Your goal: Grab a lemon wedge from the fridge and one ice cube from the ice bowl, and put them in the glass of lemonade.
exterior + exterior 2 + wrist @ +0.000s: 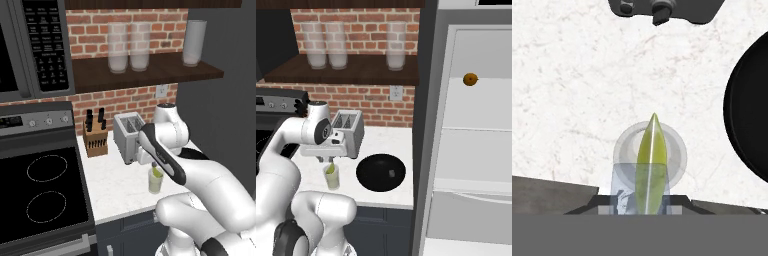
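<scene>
Over the glass of lemonade (332, 177) on the white counter (117, 187) hangs the gripper (327, 161), its jaws grasping an ice cube; in the glass is the lemon wedge (651, 150), whose pointed tip stands above the glass's round mouth. Right of the glass, close by and apart from it, sits the ice bowl (381, 172), a wide black dish holding one small pale cube (391, 173). Behind the glass stands a silver toaster (349, 131), just beside the arm's wrist, and left of the toaster a wooden knife block (95, 137), then the black stove top (40, 192). Above the glass, a dark shelf (150, 70) carries frosted tumblers (118, 47). Right of the bowl stands the fridge (476, 150), open, an orange-brown ball (470, 79) on its upper shelf.
</scene>
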Robot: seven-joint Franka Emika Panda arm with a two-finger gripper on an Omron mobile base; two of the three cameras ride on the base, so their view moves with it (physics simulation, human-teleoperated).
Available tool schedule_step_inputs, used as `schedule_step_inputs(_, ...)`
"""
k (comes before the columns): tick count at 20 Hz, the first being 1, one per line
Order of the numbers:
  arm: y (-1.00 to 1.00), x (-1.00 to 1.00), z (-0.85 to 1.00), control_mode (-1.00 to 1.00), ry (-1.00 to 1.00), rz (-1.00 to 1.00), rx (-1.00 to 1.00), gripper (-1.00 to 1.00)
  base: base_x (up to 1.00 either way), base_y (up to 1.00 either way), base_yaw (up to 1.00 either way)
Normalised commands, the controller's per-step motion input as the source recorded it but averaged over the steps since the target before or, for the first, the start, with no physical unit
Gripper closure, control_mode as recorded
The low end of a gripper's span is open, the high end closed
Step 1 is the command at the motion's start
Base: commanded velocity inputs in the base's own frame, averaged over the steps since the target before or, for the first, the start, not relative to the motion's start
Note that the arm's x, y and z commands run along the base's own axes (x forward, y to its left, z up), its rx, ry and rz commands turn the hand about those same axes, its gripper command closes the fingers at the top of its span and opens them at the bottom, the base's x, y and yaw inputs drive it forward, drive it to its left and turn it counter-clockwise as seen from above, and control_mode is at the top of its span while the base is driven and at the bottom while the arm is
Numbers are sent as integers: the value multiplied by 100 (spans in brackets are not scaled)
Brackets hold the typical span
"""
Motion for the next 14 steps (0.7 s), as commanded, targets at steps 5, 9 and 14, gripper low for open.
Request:
schedule_step_inputs(5, 0, 0, -8, -100, 0, 0, -1, 100, 0, 0, 0)
schedule_step_inputs(9, 0, 0, -2, -100, 2, 0, -1, 100, 0, 0, 0)
schedule_step_inputs(14, 0, 4, 0, -100, 8, 0, 0, 100, 0, 0, 0)
